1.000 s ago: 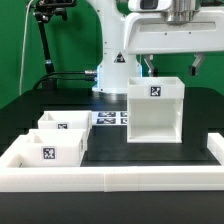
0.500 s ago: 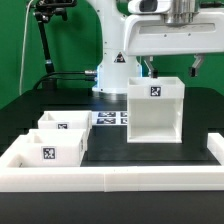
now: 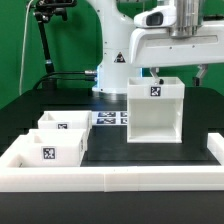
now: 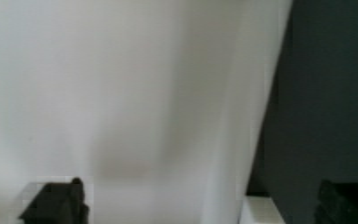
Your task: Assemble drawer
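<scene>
shown with gripper (image 4: 202,200) spread wide at top of tall drawer housing (image 3: 155,112), apparently straddling one wall; front small box (image 3: 48,152), rear small box (image 3: 64,122) apart, toward the exterior view's left of housing.

The gripper (image 3: 181,72) has slid — sideways (toward the exterior view's right).

A robot lab is shown. A white robot arm (image 3: 112,50) is set at a black table (image 3: 110,150) that is edged by a low white wall (image 3: 110,181). The marker board (image 3: 108,118) is laid on the table, and a green backdrop (image 3: 20,60) is seen behind a black stand (image 3: 44,45).
</scene>
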Robot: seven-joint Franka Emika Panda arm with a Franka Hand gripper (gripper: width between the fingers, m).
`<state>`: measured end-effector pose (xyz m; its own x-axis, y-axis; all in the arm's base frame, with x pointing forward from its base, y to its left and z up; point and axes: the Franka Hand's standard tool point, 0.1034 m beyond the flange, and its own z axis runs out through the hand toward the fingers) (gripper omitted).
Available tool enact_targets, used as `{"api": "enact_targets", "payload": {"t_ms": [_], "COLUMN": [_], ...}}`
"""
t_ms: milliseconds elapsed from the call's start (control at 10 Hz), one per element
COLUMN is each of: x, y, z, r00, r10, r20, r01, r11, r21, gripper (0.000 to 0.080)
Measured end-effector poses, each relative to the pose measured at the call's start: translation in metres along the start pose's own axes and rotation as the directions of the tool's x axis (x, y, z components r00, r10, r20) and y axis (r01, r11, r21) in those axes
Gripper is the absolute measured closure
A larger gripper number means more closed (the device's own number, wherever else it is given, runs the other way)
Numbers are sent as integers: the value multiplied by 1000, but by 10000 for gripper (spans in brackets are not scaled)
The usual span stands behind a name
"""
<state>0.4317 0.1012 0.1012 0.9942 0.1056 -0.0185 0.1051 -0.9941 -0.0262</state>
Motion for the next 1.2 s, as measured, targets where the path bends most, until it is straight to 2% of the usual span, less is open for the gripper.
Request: {"api": "enact_targets", "payload": {"t_ms": [200, 300, 400, 500, 600, 700, 800, 1200], "x": [-1, -1, -1, -1, -1, -1, -1, -1], "y": [0, 0, 0, 0, 0, 0, 0, 0], "z": [2, 2, 2, 2, 2, 2, 2, 2], "r00": [1000, 1000, 1000, 1000, 1000, 1000, 1000, 1000], "r10": [19, 18, 18, 18, 18, 18, 17, 16], "r20": [7, 7, 7, 7, 7, 7, 5, 6], "r01": [-19, -18, -18, -18, -18, -18, -17, -16], "r11": [1000, 1000, 1000, 1000, 1000, 1000, 1000, 1000], "r21": [9, 9, 9, 9, 9, 9, 9, 9], "gripper": [150, 244, 427, 427, 563, 563, 741, 762]}}
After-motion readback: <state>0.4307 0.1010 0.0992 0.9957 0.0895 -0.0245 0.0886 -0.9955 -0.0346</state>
